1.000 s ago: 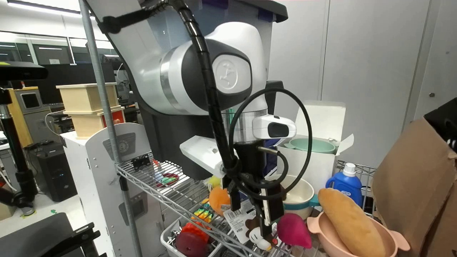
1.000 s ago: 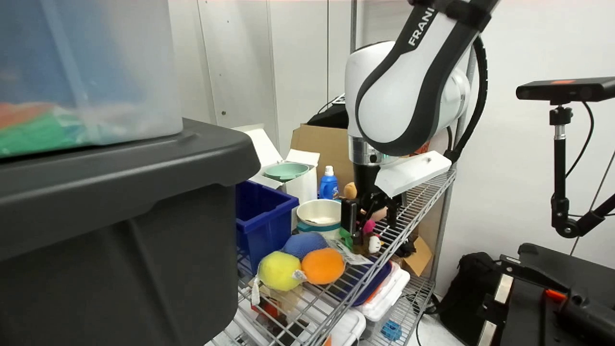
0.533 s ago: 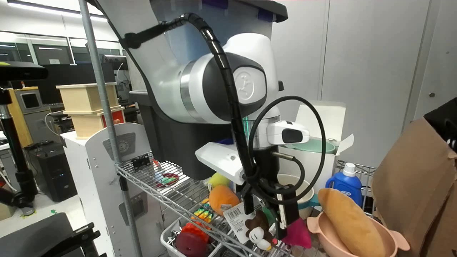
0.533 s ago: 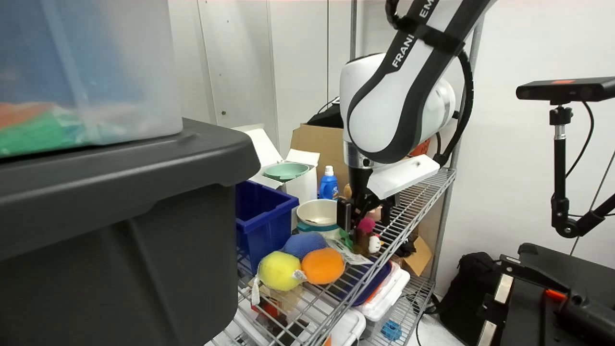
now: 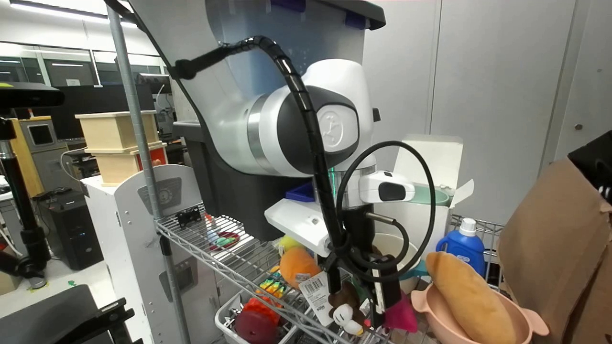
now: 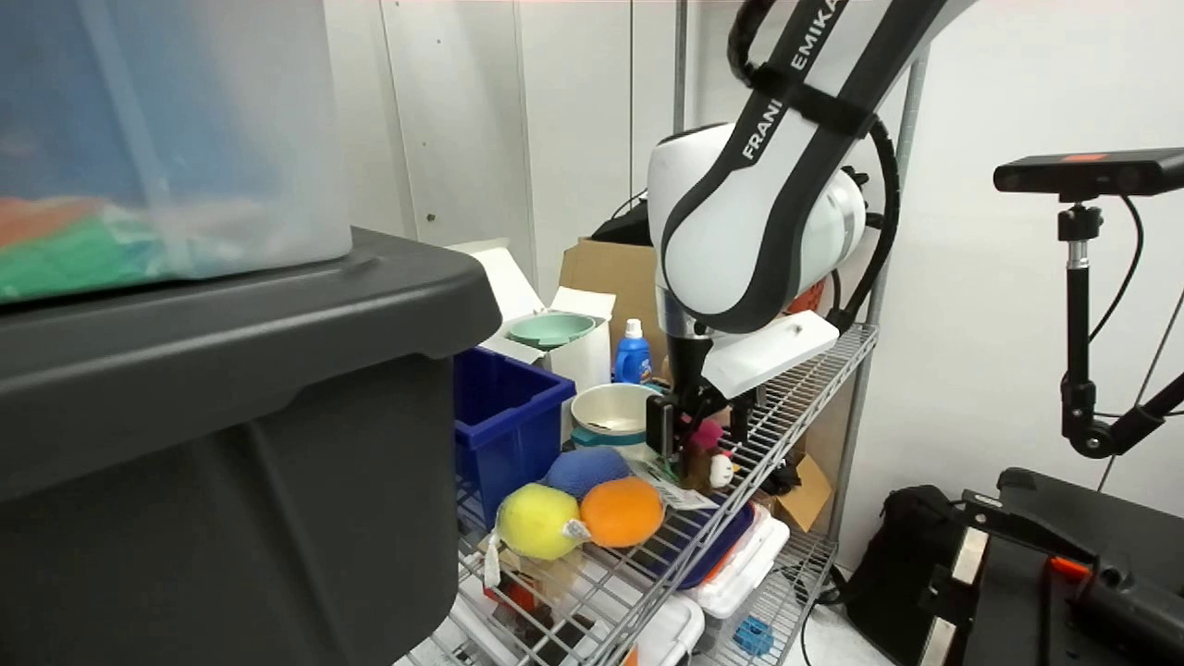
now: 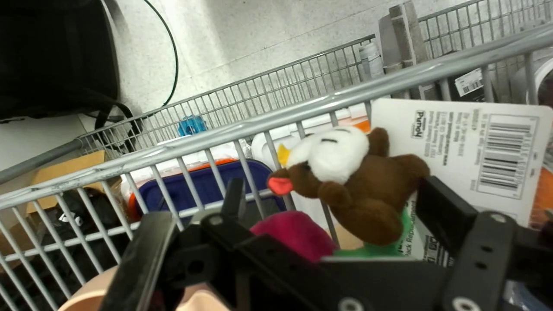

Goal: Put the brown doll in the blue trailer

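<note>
My pincer (image 5: pixel 356 306) stands wide, its two fingers (image 5: pixel 333 281) well apart and pointing down over the wire shelf (image 7: pixel 216 138). From my wrist I see the doll (image 7: pixel 376 190) between them, lying on the shelf by the rim with its white face toward ten o'clock; whether a finger touches it I cannot tell. Around it in this view, a printed card (image 7: pixel 466 149) lies between two and three o'clock and reaches partly behind it, a magenta piece (image 7: pixel 296 235) lies at eight and a green thing (image 7: pixel 376 249) at six.

In an exterior view, I see the trailer (image 6: pixel 518 453) upright on the shelf, its open top facing up, between nine and ten o'clock from the doll. The pot (image 6: pixel 601 438) is at ten, the blue ball (image 6: pixel 585 470) at nine and the orange ball (image 6: pixel 622 511) at eight, with the yellow ball (image 6: pixel 536 523) just beside the orange one.

In an exterior view, the peach bowl (image 5: pixel 440 317) is at three o'clock from the doll, the bread (image 5: pixel 471 296) slanting in it, and the bottle (image 5: pixel 463 248) stands upright at two, near the bread.
</note>
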You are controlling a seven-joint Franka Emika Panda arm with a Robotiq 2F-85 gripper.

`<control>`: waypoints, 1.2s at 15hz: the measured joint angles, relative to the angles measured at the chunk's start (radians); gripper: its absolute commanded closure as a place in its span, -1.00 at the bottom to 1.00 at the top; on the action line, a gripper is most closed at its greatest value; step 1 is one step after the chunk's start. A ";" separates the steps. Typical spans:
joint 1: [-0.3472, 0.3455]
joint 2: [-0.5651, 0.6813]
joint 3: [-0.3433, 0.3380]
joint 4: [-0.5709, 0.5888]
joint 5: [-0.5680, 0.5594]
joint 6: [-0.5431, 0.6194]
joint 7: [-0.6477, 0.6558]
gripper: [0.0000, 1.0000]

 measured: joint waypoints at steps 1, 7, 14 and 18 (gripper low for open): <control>0.001 0.000 0.000 0.001 0.000 0.000 -0.001 -1.00; 0.011 0.000 0.000 0.001 0.000 0.000 -0.002 0.03; 0.013 0.000 0.000 0.003 0.000 0.000 -0.003 0.97; 0.013 0.001 0.000 0.004 0.000 0.000 -0.003 0.99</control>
